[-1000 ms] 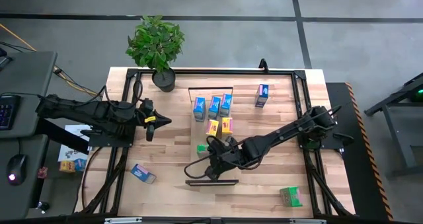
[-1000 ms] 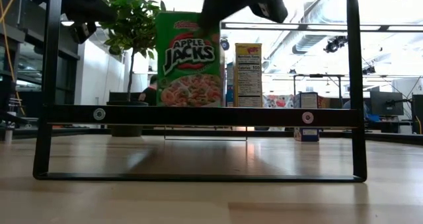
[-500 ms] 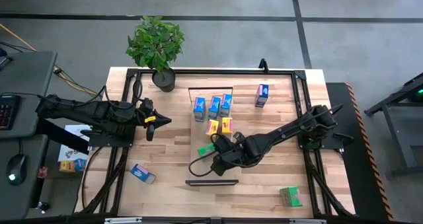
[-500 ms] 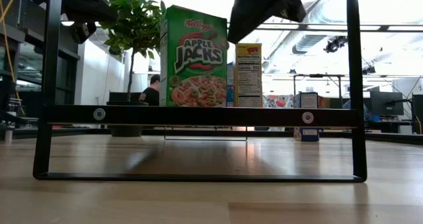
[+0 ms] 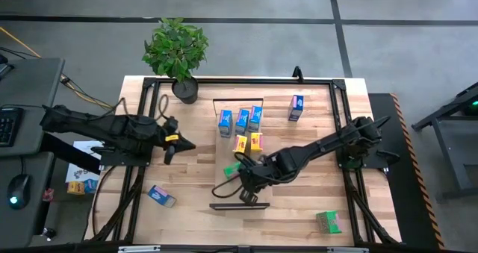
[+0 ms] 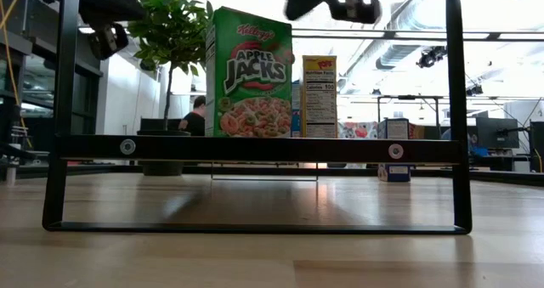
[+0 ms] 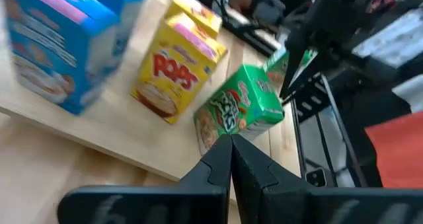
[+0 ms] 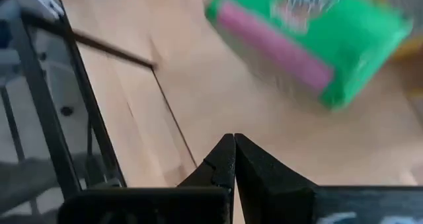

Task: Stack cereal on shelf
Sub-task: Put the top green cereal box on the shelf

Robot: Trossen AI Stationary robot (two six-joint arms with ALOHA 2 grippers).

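We see our right gripper (image 5: pixel 249 195), fingers closed and empty, low in the centre of the high view. The green cereal box (image 6: pixel 248 72) stands upright on the shelf (image 6: pixel 255 148), label outward, but askew, out of line with the yellow boxes (image 5: pixel 248 142). Our left gripper (image 5: pixel 172 142), also closed, is starting to move at left.
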